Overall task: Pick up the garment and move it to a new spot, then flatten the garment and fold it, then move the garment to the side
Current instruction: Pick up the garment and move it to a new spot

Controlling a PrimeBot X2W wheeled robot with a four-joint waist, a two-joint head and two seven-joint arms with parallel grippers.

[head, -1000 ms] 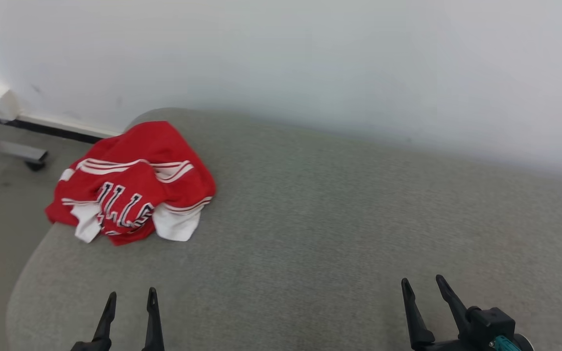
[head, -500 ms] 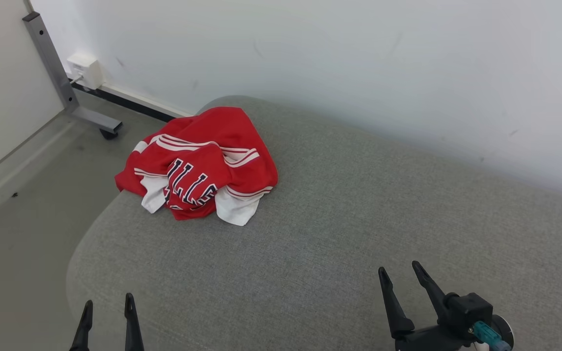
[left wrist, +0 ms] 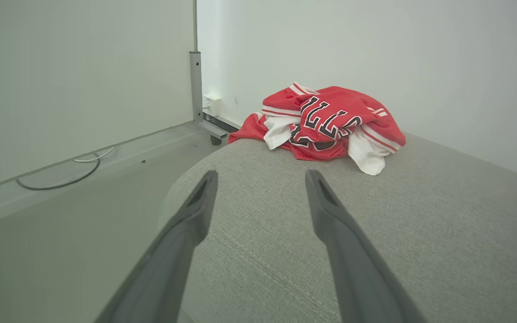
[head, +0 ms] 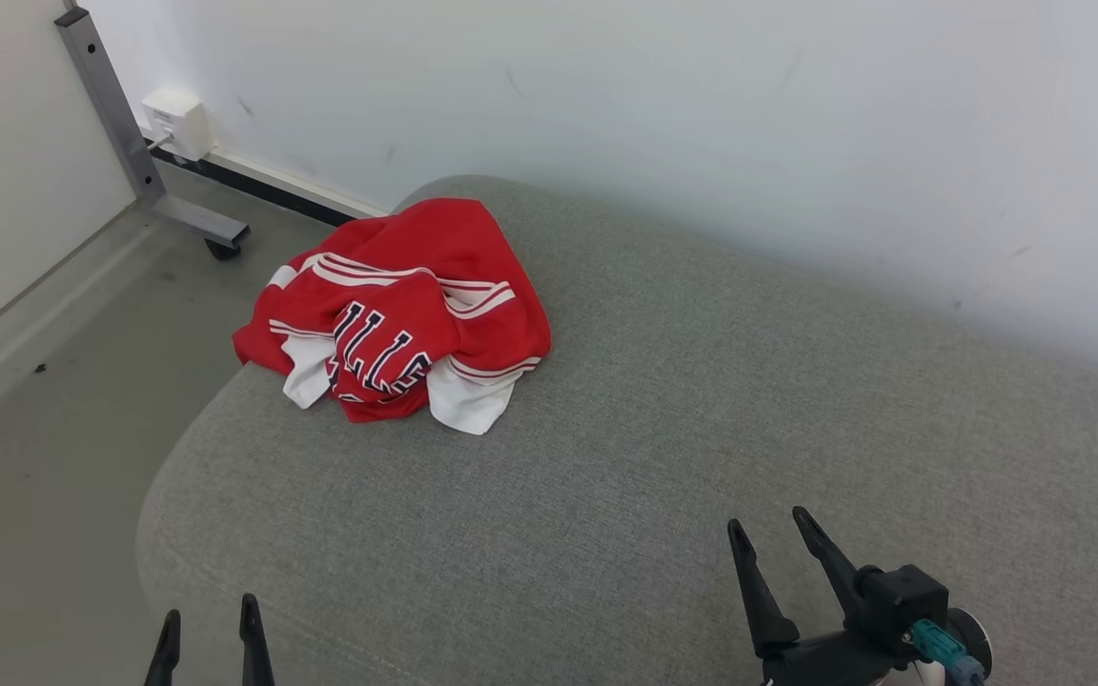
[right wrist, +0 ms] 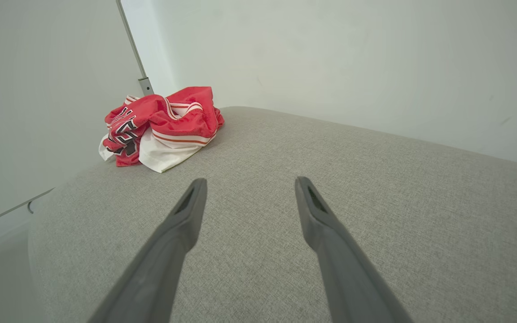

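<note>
The garment (head: 406, 310) is a red jersey with white trim and dark lettering, lying crumpled at the far left corner of a grey cushioned surface (head: 663, 419). It also lies ahead in the left wrist view as the garment (left wrist: 330, 123) and to the far left in the right wrist view as the garment (right wrist: 162, 125). My left gripper (head: 209, 619) stands open at the near left edge of the cushion, well short of the jersey. My right gripper (head: 766, 534) is open at the near right, empty, hovering over bare fabric.
A white wall (head: 701, 114) runs behind the cushion. Left of it is grey floor (head: 44, 400) with a metal wheeled frame leg (head: 139, 152), a white wall box (head: 177, 122) and a loose cable (left wrist: 61, 179). The cushion's left edge rounds off toward the floor.
The head camera has swung left and down, so the whole scene shifted right in view; more of the frame leg and floor came into sight. Garment looks unmoved; both open grippers have moved level.
</note>
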